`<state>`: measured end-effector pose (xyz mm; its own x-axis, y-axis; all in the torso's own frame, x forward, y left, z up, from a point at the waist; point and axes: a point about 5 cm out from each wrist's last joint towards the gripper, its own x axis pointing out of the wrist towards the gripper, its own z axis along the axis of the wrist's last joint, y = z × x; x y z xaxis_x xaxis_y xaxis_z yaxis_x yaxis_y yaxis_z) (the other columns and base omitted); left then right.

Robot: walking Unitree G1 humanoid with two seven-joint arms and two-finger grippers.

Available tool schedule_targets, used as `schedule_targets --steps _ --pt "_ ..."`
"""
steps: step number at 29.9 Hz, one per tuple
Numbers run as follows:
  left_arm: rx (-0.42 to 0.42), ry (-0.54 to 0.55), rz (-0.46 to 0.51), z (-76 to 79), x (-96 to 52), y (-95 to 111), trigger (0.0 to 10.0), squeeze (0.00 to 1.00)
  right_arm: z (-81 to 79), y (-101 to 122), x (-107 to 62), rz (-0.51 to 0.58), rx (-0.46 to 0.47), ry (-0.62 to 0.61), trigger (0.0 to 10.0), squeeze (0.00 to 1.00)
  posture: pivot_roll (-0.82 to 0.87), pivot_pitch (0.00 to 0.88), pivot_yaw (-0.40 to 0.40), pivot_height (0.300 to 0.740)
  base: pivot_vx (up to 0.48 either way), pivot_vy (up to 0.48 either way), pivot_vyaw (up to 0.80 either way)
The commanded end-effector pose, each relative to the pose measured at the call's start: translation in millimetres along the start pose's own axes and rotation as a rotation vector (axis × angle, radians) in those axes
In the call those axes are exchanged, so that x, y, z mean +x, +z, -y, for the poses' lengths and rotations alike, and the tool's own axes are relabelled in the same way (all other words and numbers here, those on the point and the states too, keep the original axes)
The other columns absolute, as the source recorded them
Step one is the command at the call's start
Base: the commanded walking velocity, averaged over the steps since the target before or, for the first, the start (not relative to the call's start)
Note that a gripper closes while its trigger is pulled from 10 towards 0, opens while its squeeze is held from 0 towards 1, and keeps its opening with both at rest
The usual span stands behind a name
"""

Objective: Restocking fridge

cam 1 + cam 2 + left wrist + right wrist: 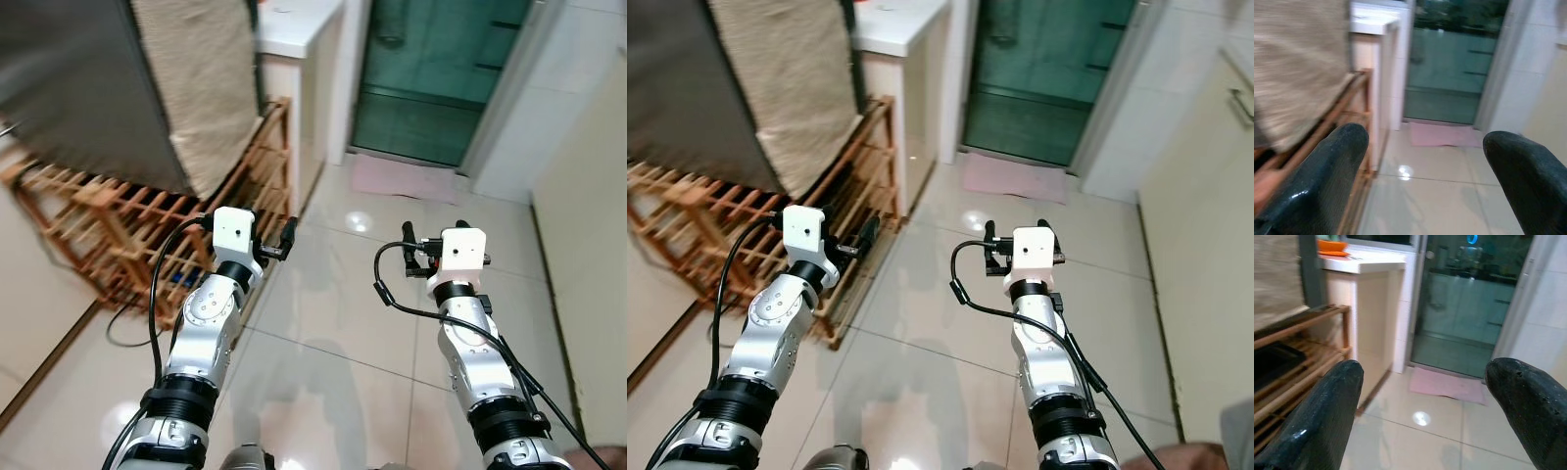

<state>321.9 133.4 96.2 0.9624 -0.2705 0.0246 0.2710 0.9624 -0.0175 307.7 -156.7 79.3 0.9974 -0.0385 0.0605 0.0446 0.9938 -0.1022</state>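
Both the left gripper (1422, 181) and right gripper (1422, 411) are hanging spread and empty beside the wooden rack (127, 211).

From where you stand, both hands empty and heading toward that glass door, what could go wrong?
The wooden rack sits close beside the left hand; a swing could clip it. The tiled floor is glossy with reflections, so footing may be slippery. The pink mat before the glass door could catch a foot.
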Motion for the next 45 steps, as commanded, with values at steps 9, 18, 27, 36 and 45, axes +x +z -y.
schedule_targets --steps 9,18,27,36,45 --pt "-0.028 0.267 0.064 -43.7 -10.5 6 10.0 0.00 30.2 3 -6.9 0.062 0.001 -0.127 10.0 1.00 -0.05 0.000 -0.024 0.740 0.000 0.000 0.79" --pt "0.003 0.251 0.032 -48.9 -23.3 -4 10.0 0.00 32.8 4 -14.5 0.080 -0.007 -0.131 10.0 1.00 -0.05 0.000 -0.013 0.740 0.000 0.000 0.80" --pt "0.025 0.225 0.012 -52.9 -60.2 -10 10.0 0.00 50.1 -11 -62.9 0.022 -0.047 -0.096 10.0 1.00 -0.05 0.000 -0.013 0.740 0.000 0.000 0.80" --pt "0.039 0.159 0.050 -30.4 -44.7 5 10.0 0.00 32.9 -2 -43.4 0.007 -0.012 -0.076 10.0 0.69 -0.05 0.000 0.004 0.740 0.000 0.000 0.71" --pt "0.072 0.048 0.096 -19.8 -27.1 19 10.0 0.00 30.5 11 -30.8 0.061 -0.011 -0.090 10.0 0.00 -0.06 0.000 0.011 0.740 0.050 0.000 0.00"
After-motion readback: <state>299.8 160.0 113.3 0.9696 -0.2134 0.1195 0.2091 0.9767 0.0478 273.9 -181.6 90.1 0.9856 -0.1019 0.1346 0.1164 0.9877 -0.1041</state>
